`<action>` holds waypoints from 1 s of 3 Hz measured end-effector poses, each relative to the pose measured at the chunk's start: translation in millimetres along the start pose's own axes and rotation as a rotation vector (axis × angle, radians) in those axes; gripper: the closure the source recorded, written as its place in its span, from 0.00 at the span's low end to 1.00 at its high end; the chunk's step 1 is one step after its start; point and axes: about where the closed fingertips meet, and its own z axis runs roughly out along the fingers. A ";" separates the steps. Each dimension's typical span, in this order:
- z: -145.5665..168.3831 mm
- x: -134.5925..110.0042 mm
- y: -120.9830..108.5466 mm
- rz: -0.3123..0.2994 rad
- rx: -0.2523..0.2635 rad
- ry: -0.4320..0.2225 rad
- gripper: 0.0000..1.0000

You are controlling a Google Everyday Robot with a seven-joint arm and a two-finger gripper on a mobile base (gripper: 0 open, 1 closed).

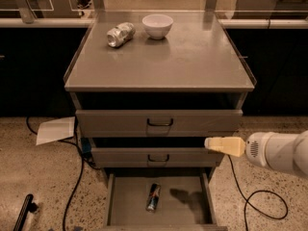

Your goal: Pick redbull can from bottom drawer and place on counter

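At the far left a white sheet of paper lies on the speckled floor beside the cabinet. A black cable runs down past it, and a dark bar-shaped thing at the bottom corner is cut off by the frame; I cannot make out what it is.

On the counter, a dented silver can lies on its side near the back left. A white bowl stands upright just to its right, apart from it. The front and right of the counter's top are bare up to the thin raised rim.

Below, the top drawer and middle drawer each stand out a little, with dark gaps above them. The bottom drawer is pulled well out, and its front edge is cut off at the bottom of the view. The redbull can lies on its side on the drawer floor, about midway between the side walls and touching neither. To its right a shadow falls on the floor of the drawer.

The claw hangs at the cabinet's right front corner, level with the middle drawer. It points left and sits well above and to the right of the redbull can. Whether it is released or clenched I cannot tell; it grasps nothing. Its white arm runs off the right edge, above a looped cable on the floor.
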 end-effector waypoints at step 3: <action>129.1 42.2 44.3 0.111 -0.079 0.323 0.00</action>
